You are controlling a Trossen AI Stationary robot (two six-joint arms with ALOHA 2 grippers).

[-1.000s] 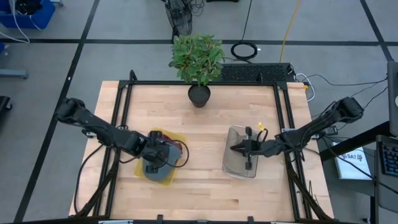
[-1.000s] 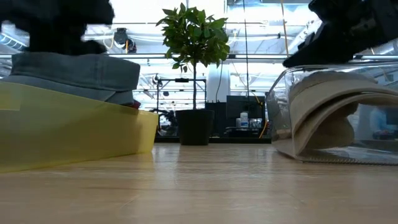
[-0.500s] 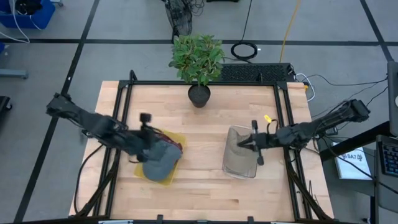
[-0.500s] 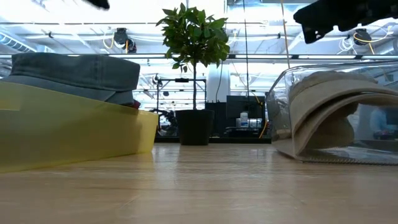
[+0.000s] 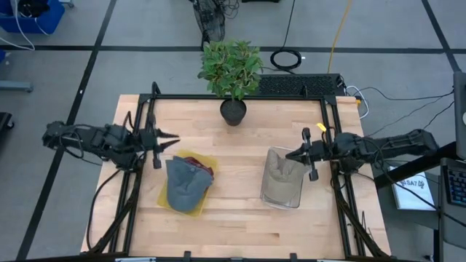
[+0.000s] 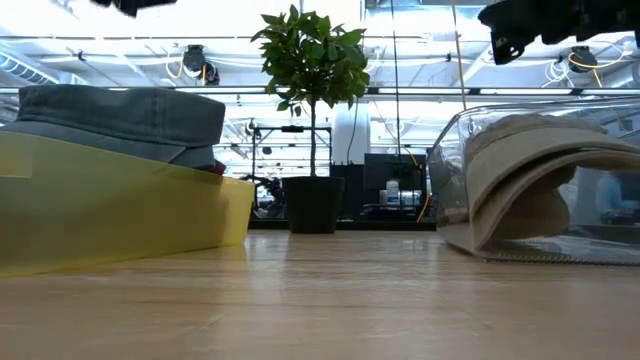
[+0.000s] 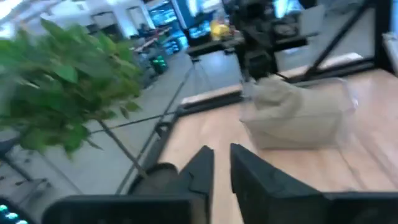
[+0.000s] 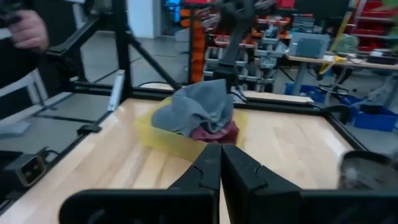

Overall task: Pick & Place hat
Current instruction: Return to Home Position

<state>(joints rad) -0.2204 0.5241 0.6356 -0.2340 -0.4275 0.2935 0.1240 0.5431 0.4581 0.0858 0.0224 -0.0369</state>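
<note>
A grey hat (image 5: 183, 188) lies on top of a yellow bin (image 5: 209, 160), over something red (image 5: 205, 170); it also shows in the low view (image 6: 120, 110) and the right wrist view (image 8: 199, 106). A beige hat (image 5: 279, 173) sits folded inside a clear bin (image 5: 282, 198), seen too in the left wrist view (image 7: 292, 112). My left gripper (image 5: 173, 136) hangs above the table, toward the far-left of the yellow bin, its fingers (image 7: 205, 163) a narrow gap apart. My right gripper (image 5: 290, 155) hovers at the clear bin's far right corner, shut (image 8: 221, 152). Neither touches anything.
A potted plant (image 5: 231, 69) stands at the middle of the table's far edge. Black frame rails run along the table's left, right and far sides. Bare wood lies between the two bins and along the near edge. A person's hand (image 8: 28, 28) shows beyond the table.
My left gripper has come up off the grey hat and drawn back toward the table's left and far side; the hat stays on the yellow bin. My right gripper has risen from over the clear bin and pulled back toward the right edge.
</note>
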